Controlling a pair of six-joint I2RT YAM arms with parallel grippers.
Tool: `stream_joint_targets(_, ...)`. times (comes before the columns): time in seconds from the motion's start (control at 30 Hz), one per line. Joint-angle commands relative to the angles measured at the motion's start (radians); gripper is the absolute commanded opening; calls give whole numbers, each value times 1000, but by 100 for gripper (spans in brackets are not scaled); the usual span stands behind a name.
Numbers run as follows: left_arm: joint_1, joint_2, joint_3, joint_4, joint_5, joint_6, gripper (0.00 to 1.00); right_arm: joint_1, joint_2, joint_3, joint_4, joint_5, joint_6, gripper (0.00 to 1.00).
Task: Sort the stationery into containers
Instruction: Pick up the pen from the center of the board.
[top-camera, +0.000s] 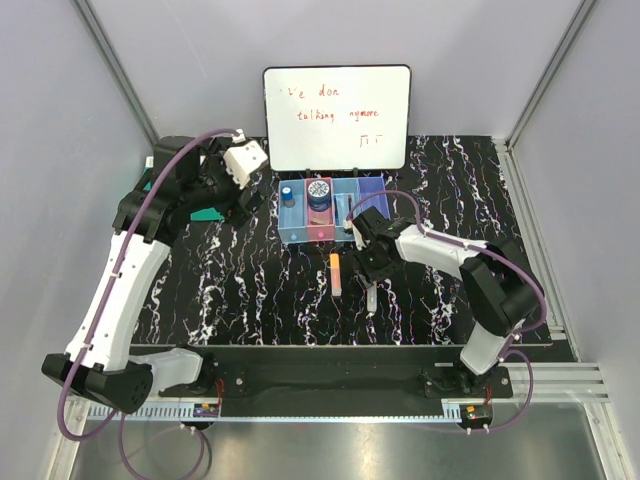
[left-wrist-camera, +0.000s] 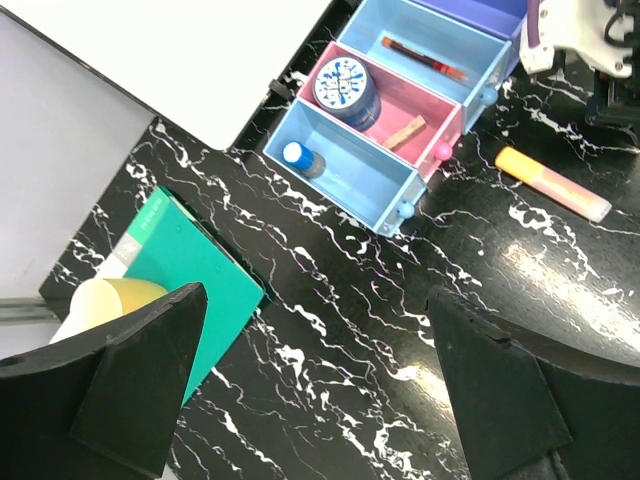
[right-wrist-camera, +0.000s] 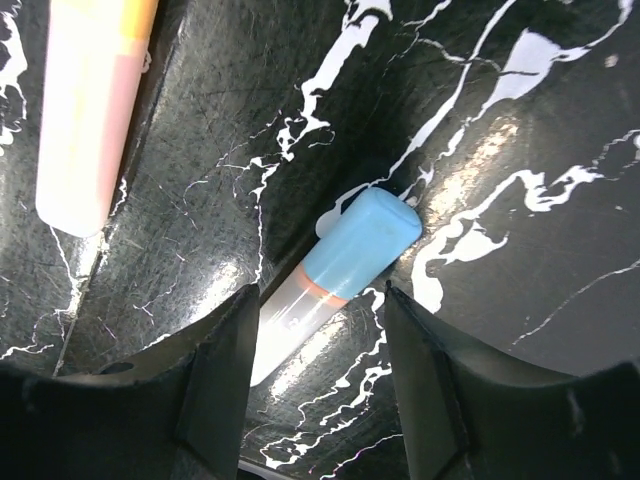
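Right hand (right-wrist-camera: 318, 345), half-open, straddles the blue-capped marker (right-wrist-camera: 362, 243) at frame centre; likely aligning a grasp. Left hand (left-wrist-camera: 315, 375) wide, empty.

The tabletop (right-wrist-camera: 520, 300) is a glossy black sheet veined in white like marble, and it throws back the lights. The light-blue marker (right-wrist-camera: 345, 265) has a smooth matt plastic cap and a clear, shiny barrel. The orange marker (right-wrist-camera: 85, 110) is smooth plastic too. The bins (left-wrist-camera: 360, 180) are smooth translucent plastic, and the whiteboard (top-camera: 337, 115) is glossy.

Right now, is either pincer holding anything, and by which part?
Nothing held. The right pincer straddles the blue-capped marker without gripping; the left pincer gapes empty.
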Motion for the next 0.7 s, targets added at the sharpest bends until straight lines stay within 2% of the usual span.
stream_joint_targets(0.0, 7, 18, 47, 33, 8, 18, 99, 12, 15, 42, 10, -29, -6, 58)
stream_joint_targets(0.13, 7, 29, 47, 39, 14, 16, 99, 12, 32, 48, 13, -33, -17, 51)
stream_joint_targets(0.23, 7, 32, 49, 44, 14, 18, 99, 12, 43, 54, 17, -33, -20, 40)
stream_joint_targets(0.3, 8, 33, 50, 45, 14, 19, 99, 11, 43, 52, 17, -32, -23, 30)
stream_joint_targets(0.37, 10, 33, 50, 44, 16, 16, 99, 12, 42, 51, 20, -32, -29, 15)
stream_joint_targets(0.4, 10, 32, 52, 45, 14, 13, 99, 12, 42, 49, 20, -32, -34, 3)
stream_joint_targets(0.43, 10, 32, 52, 45, 14, 12, 99, 11, 40, 48, 23, -30, -37, 0)
stream_joint_targets(0.67, 11, 12, 32, 44, 13, -14, 99, 12, 8, 31, 43, -13, -92, 0)
